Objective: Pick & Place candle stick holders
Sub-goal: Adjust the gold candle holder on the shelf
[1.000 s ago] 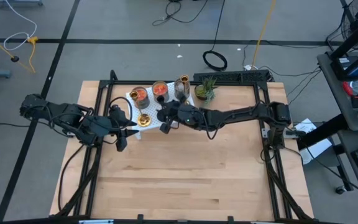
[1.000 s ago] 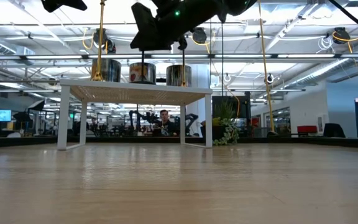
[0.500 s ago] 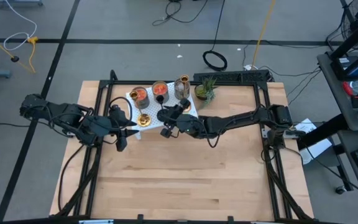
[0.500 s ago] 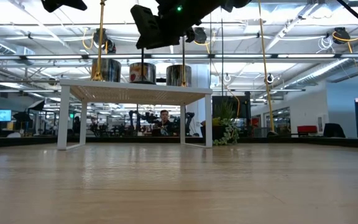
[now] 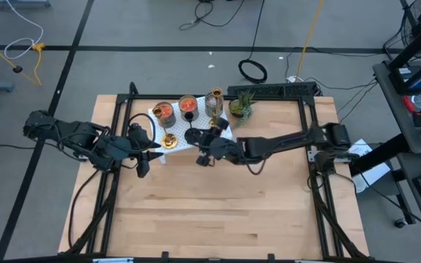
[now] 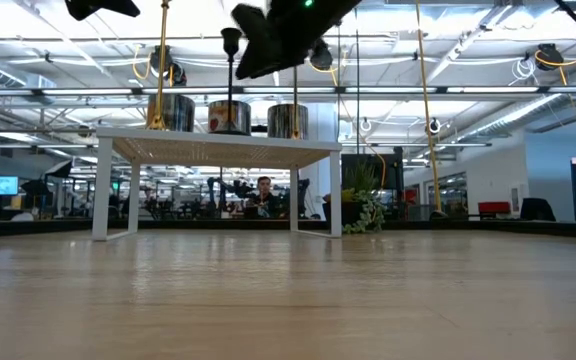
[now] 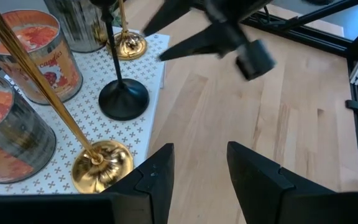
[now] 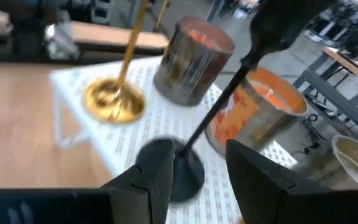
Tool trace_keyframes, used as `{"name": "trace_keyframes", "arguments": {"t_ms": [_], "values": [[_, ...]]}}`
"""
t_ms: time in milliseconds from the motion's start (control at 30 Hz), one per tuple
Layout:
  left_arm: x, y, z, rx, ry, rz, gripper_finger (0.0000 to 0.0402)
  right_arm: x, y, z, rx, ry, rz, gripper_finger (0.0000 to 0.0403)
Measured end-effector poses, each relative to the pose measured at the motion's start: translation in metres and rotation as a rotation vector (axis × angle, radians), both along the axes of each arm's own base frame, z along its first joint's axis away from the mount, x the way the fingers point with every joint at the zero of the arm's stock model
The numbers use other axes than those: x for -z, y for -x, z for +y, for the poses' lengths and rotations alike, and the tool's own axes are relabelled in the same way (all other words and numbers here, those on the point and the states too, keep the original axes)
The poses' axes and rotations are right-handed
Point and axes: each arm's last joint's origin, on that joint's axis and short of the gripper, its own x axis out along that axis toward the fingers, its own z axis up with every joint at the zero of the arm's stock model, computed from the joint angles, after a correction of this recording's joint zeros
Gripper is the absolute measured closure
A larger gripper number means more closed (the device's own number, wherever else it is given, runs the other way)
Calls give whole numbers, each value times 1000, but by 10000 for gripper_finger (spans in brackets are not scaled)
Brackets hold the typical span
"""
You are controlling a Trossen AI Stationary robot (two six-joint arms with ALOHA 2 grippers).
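Observation:
The white rack (image 5: pixel 224 128) stands at the table's far middle. On it stand two orange glass cups (image 7: pixel 37 55), a greyish cup (image 7: pixel 79 22), two brass stemmed holders (image 7: pixel 101 165) and the black stemmed holder (image 7: pixel 123 98), each resting on its base. My right gripper (image 5: pixel 205 147) is open just off the rack's near edge. The black holder's round base (image 8: pixel 169 168) shows beyond its fingers, and I see no touch. My left gripper (image 5: pixel 143 152) is open and empty at the rack's left near corner, close to a brass holder.
A small green potted plant (image 5: pixel 241 108) stands on the table right of the rack. A black power strip (image 5: pixel 272 90) lies at the far edge. The bare wooden tabletop (image 5: pixel 218 204) stretches across the near half. In the low view a person (image 6: pixel 264 190) shows far behind the rack.
My right gripper has drawn back from over the rack toward the table's near right. The black holder now stands uncovered and upright on the rack. My left arm has kept still.

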Motion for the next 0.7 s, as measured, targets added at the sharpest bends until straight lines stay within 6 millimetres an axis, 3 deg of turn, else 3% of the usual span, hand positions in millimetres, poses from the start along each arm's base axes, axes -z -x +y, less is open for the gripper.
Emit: {"name": "trace_keyframes", "arguments": {"t_ms": [167,333,500,700], "values": [[0,0,0,0,0,0,250,-26,29,14,-58,29,88,257],[0,0,0,5,-9,2,250,-46,62,10,-45,3,87,257],[0,0,0,2,-7,0,250,-22,92,-9,10,-26,-12,263],[0,0,1,-13,-18,-5,250,14,116,-38,81,-5,-284,276]]}}
